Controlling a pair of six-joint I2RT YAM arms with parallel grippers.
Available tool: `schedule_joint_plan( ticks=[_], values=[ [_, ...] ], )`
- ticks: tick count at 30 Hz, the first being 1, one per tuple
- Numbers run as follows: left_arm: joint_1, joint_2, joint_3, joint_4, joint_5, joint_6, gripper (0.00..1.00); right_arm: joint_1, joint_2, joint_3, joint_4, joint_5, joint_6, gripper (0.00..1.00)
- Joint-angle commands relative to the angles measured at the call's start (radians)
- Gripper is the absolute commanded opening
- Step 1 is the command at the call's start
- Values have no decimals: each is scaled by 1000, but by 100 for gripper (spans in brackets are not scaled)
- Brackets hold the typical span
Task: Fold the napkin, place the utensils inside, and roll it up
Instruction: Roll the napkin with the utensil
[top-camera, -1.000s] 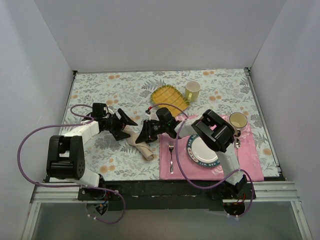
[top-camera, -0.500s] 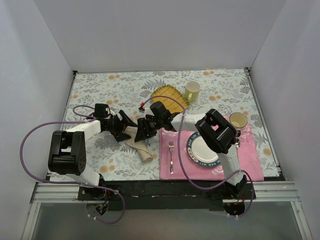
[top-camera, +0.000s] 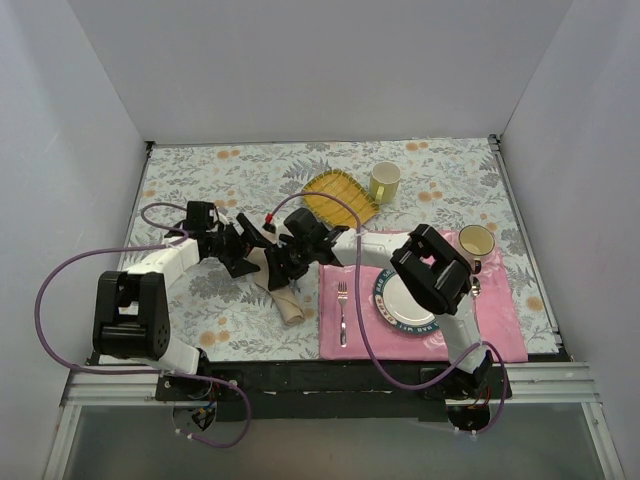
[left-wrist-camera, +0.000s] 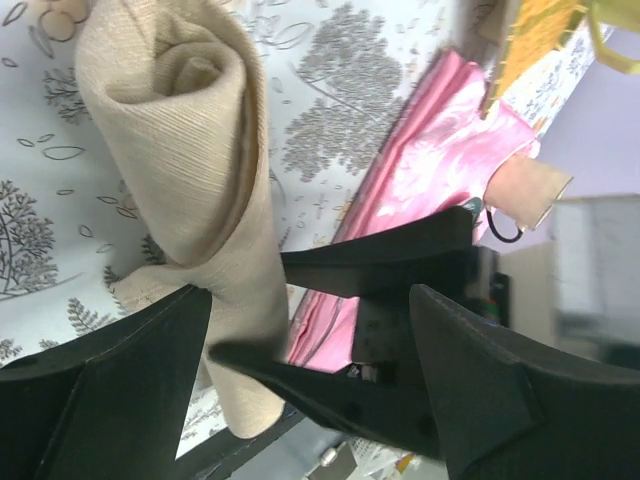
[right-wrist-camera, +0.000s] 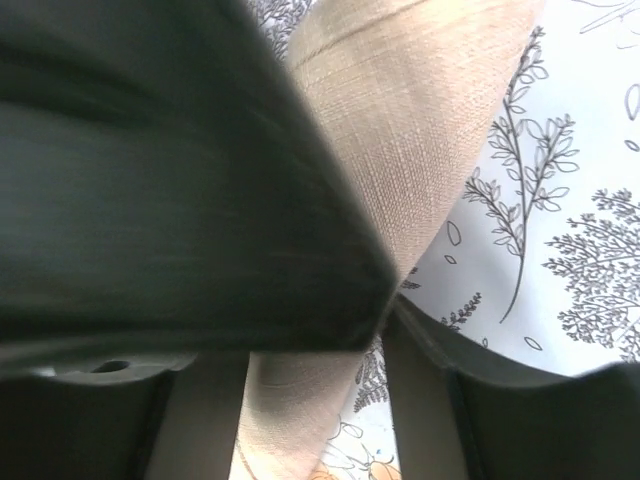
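The beige napkin (top-camera: 288, 302) lies rolled into a tube on the floral tablecloth, left of the pink mat; its coiled end shows in the left wrist view (left-wrist-camera: 190, 150). My left gripper (top-camera: 248, 246) is open, with its wide fingers (left-wrist-camera: 100, 400) at the roll's far end. My right gripper (top-camera: 279, 267) sits over the roll's upper part with its fingers either side of the cloth (right-wrist-camera: 420, 110), and looks open (right-wrist-camera: 310, 400). A fork (top-camera: 342, 306) lies on the mat left of the plate. A spoon (top-camera: 473, 287) lies right of it. No other spoon shows.
A pink placemat (top-camera: 500, 330) holds a blue-rimmed plate (top-camera: 384, 300) and a cream cup (top-camera: 477, 241). A yellow woven cloth (top-camera: 338, 195) and a pale green mug (top-camera: 384, 180) sit behind. A dark blurred mass (right-wrist-camera: 150, 170) fills most of the right wrist view.
My right gripper has turned almost in place at the napkin roll, close to the left gripper. The left gripper has barely moved.
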Motion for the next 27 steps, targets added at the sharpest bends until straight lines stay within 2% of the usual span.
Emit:
schedule_joint_plan(
  ticks=[1, 4, 15, 17, 22, 24, 27],
  values=[
    [-4, -84, 80, -49, -25, 28, 80, 5, -38, -53, -14, 89, 0, 52],
    [-4, -79, 103, -55, -22, 25, 80, -10, -44, -97, 39, 80, 23, 45],
    [-6, -74, 102, -12, 41, 8, 80, -63, 2, -162, 183, -106, 96, 30],
    [-6, -76, 111, -14, 35, 8, 80, -85, 10, -188, 260, -179, 148, 24],
    [-6, -105, 155, -61, -40, 26, 80, -90, 11, -202, 331, -242, 226, 13],
    [-6, -113, 171, -70, -49, 32, 80, -87, 1, -217, 384, -261, 263, 13],
    [-6, -108, 174, -72, -14, 26, 80, -71, -9, -179, 290, -207, 228, 17]
  ],
)
